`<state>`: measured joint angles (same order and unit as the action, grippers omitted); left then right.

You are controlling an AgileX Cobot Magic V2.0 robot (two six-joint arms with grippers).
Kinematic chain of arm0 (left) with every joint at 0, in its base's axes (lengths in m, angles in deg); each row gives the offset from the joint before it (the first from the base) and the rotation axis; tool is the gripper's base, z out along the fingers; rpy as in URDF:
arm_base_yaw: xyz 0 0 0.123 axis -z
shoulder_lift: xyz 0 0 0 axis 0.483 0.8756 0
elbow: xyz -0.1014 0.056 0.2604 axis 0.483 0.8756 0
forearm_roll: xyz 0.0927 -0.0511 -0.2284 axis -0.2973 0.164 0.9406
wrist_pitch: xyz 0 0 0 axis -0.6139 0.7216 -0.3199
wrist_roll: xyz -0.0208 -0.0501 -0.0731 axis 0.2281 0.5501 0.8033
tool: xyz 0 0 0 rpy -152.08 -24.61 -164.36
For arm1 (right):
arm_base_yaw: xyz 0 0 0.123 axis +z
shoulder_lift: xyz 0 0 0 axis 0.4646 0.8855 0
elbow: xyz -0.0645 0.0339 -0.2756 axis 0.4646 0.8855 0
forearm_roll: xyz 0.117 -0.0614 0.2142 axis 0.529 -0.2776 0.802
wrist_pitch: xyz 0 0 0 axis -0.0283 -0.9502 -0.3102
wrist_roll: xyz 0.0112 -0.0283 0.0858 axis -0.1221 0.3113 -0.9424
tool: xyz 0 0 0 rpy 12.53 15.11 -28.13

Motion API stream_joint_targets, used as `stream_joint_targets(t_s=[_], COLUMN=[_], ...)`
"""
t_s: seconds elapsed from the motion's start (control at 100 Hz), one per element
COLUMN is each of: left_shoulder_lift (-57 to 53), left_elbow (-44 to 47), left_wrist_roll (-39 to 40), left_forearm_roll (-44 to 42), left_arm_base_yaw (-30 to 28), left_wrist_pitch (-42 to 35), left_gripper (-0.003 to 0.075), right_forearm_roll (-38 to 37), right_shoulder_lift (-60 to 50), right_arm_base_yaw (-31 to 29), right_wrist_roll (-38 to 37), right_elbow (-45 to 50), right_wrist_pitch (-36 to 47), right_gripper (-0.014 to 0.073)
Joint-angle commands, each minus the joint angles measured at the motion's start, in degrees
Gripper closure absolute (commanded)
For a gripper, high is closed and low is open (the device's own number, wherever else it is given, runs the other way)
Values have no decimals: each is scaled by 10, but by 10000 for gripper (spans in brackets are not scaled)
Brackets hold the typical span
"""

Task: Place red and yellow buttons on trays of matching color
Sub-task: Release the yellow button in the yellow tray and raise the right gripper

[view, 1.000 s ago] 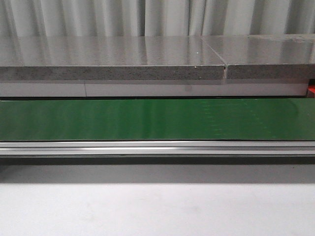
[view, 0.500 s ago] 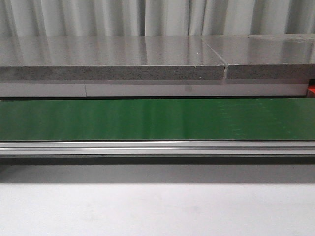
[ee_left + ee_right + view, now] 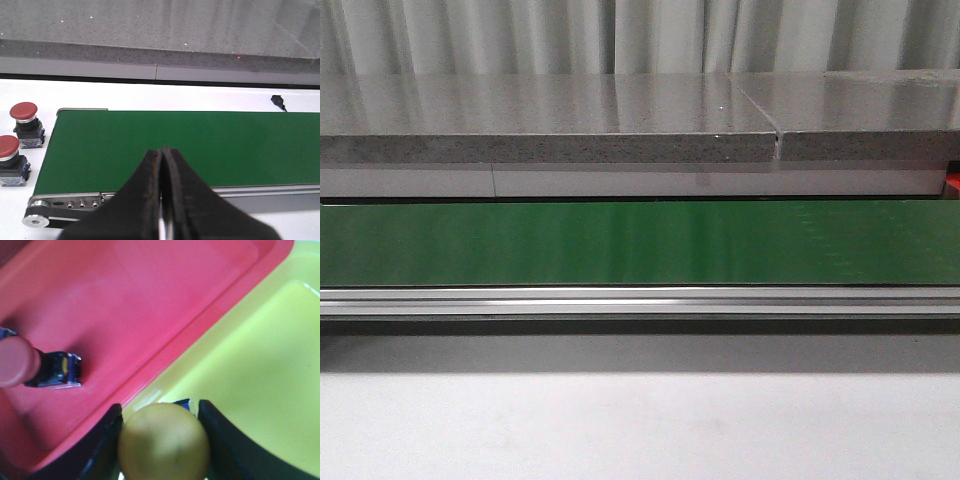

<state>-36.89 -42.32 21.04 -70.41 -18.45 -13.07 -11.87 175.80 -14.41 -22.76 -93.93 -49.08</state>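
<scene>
In the right wrist view my right gripper (image 3: 160, 409) is shut on a yellow button (image 3: 164, 442), its dome filling the gap between the black fingers. It hangs over the yellow tray (image 3: 260, 370), close to the rim of the red tray (image 3: 150, 295). A red button (image 3: 30, 365) stands upright in the red tray. In the left wrist view my left gripper (image 3: 161, 151) is shut with nothing in it, above the near edge of the green belt (image 3: 200, 145). Two red buttons (image 3: 25, 120) (image 3: 10, 157) stand upright on the white table beside the belt's end. No gripper, button or tray shows in the front view.
The green conveyor belt (image 3: 640, 243) runs across the front view with a metal rail (image 3: 640, 300) along its near side and a grey stone ledge (image 3: 550, 120) behind. A small black plug (image 3: 278, 101) lies on the white surface beyond the belt.
</scene>
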Motion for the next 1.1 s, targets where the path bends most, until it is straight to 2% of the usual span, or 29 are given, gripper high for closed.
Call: stream_joint_targets(t_s=[0.0,0.55,0.65,0.77,0.85,1.09], left_shoulder_lift=[3,3,3,3,3,3], left_elbow=[-16,-16,-16,-16,-16,-16], left_wrist_roll=[0,0,0,0,0,0], left_forearm_roll=[3,3,3,3,3,3], left_arm_base_yaw=[4,4,4,4,4,4], left_wrist_pitch=[-38,-38,-38,-38,-38,-38], left_gripper=[739,739,739,739,739,739], right_forearm_roll=[1,0,0,0,1,18], right_shoulder_lift=[-5,52,53,52,50,26], right_arm_base_yaw=[-3,-3,-3,-3,-3,-3], right_wrist_roll=[1,1,1,1,1,1], right_elbow=[-15,-15,-15,-15,-15,-15], right_wrist_pitch=[34,40,39,40,40,46], right_gripper=[418,414,344,165,87,82])
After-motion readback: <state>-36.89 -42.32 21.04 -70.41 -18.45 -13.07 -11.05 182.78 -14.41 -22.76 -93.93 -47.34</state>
